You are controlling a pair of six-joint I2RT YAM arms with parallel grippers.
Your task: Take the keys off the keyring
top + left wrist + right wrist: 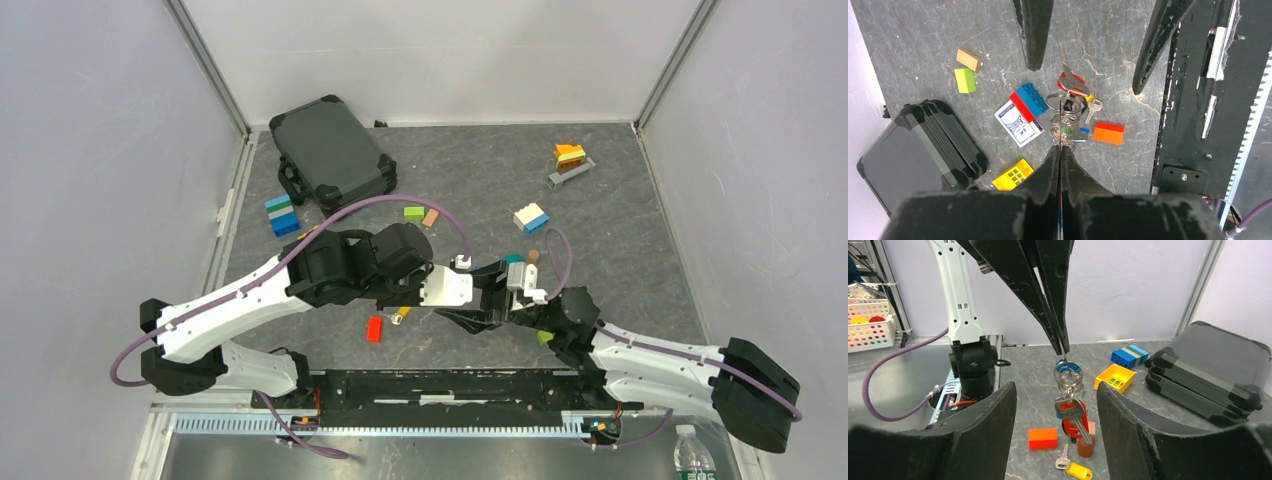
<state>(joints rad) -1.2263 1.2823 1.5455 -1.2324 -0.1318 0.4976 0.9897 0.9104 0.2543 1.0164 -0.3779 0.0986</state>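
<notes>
- The keyring (1067,374) is up off the table. It hangs straight down from the tips of the left gripper (1063,347), which is pinched tight on the top of the loop.
- The keys (1071,414) dangle in a bunch off the bottom of the ring. The one facing the right wrist camera is silver, with red plastic right behind it. Little bits of green and blue show in the bunch from the left wrist view, but they're too small to sort out.
- One yellow-headed key (1074,469) lies flat on the table just below the bunch, and it looks clear of the ring.
- The right gripper (1086,80) is spread wide, one finger on either side of the hanging bunch, and neither finger touches it.
- Right under all that, an orange brick (1042,438) sits near the loose key. A brown block (1086,446) stands on the table just beside the lowest hanging key.
- A bit further out there's a blue playing-card box (1018,124) with a red-and-blue brick (1028,100) against its corner, and a yellow brick (1013,175) nearby.
- A green brick (965,80) and a tan block (969,59) sit close together beyond those.
- The black case (330,150) is off in the far left corner of the table, well apart from the ring.
- From above, both arms meet around the middle of the table, towards the near side.
</notes>
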